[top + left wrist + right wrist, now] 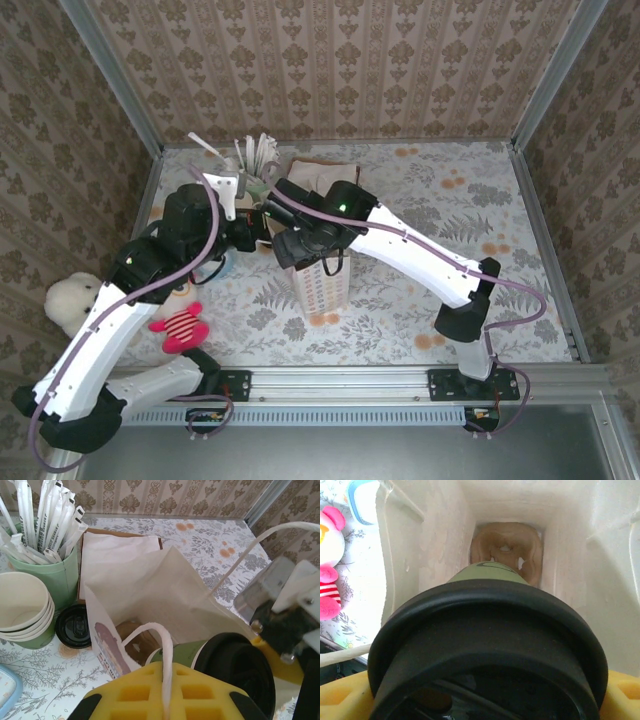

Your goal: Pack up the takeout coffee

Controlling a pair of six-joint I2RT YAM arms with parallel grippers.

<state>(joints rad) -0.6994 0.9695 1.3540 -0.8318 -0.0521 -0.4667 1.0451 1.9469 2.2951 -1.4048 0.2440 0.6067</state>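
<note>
- Paper bag point(150, 580) stands open, something brown at its bottom.
- Right gripper point(485, 695): fingers wide, clamped on the takeout coffee point(490, 630) at the bag's mouth.
- Left gripper point(167, 695): fingers together, pinching the bag handle point(150, 630).
- Coffee: olive-green cup, black lid, tipped bottom-first into the bag.
- Beside the bag: stacked cups point(22, 605), loose lid point(74, 626).

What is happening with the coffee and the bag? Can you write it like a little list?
coffee cup: black lid on, at the open top of the bag
paper bag: white, standing open, brown tray at its bottom
left fingers: shut on the bag's handle
right fingers: closed around the coffee cup
beside the bag: cup of straws, stack of empty cups, spare lid
</note>
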